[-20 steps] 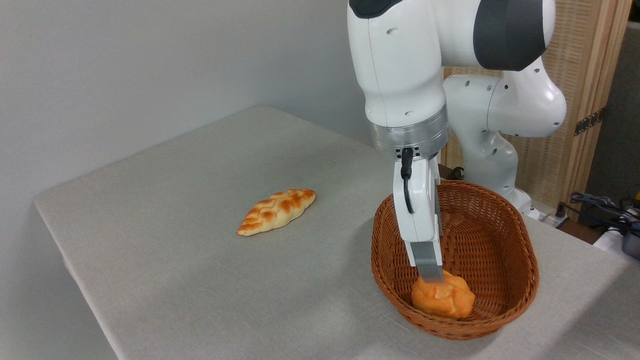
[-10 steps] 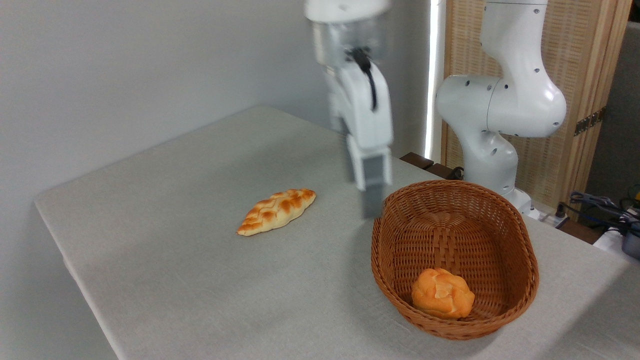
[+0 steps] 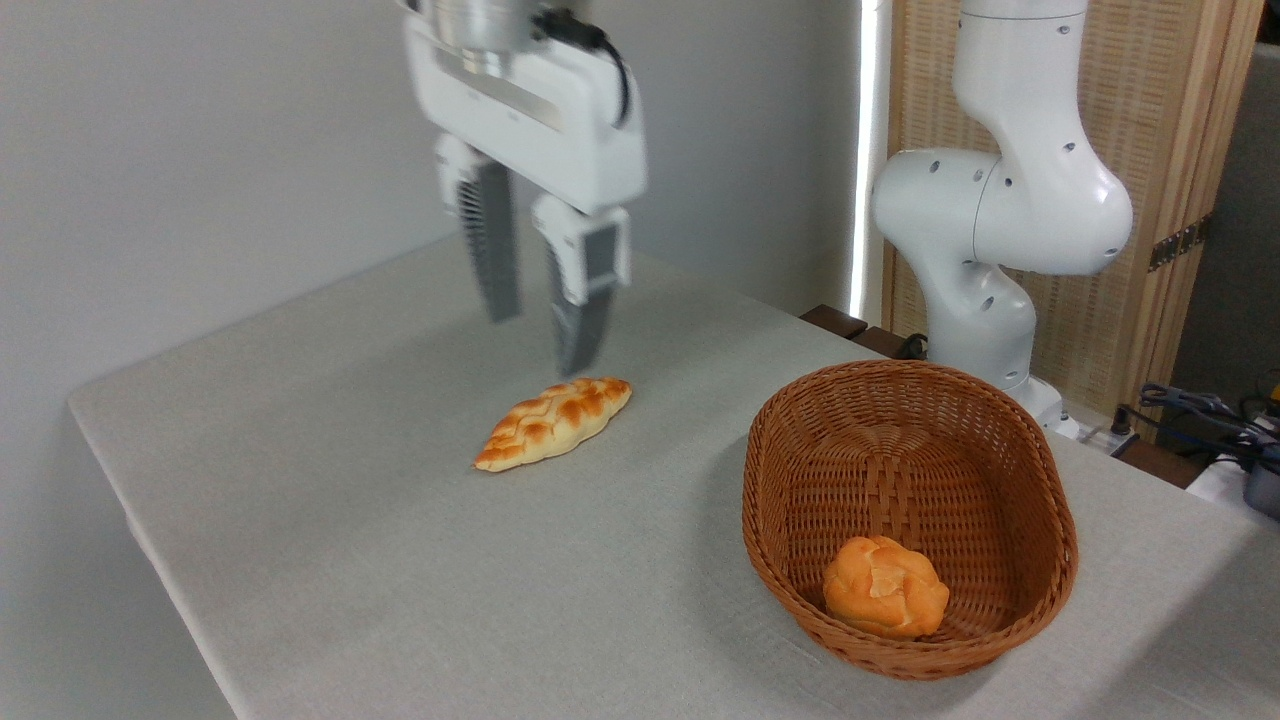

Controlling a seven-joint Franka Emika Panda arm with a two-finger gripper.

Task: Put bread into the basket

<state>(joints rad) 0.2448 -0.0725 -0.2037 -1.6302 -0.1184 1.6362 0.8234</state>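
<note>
The bread (image 3: pixel 886 598), a small round orange bun with a lumpy top, lies inside the basket (image 3: pixel 1045 480), near its front end. The basket is oval, reddish-brown wicker, standing on the right side of the table. My gripper (image 3: pixel 540 340) hangs in the air well to the left of the basket, above the table and just behind a long braided loaf. Its two fingers are spread apart with nothing between them.
A long pointed braided loaf (image 3: pixel 553 421) with toasted crust lies on the grey tablecloth (image 3: pixel 350 520) at mid-table. The arm's white base (image 3: pixel 990 230) stands behind the basket. A wooden screen and cables are at the far right. The table's left and front edges are close.
My gripper has let go of the bun, risen out of the basket and swung left across the table to above the braided loaf. The bun stays in the basket.
</note>
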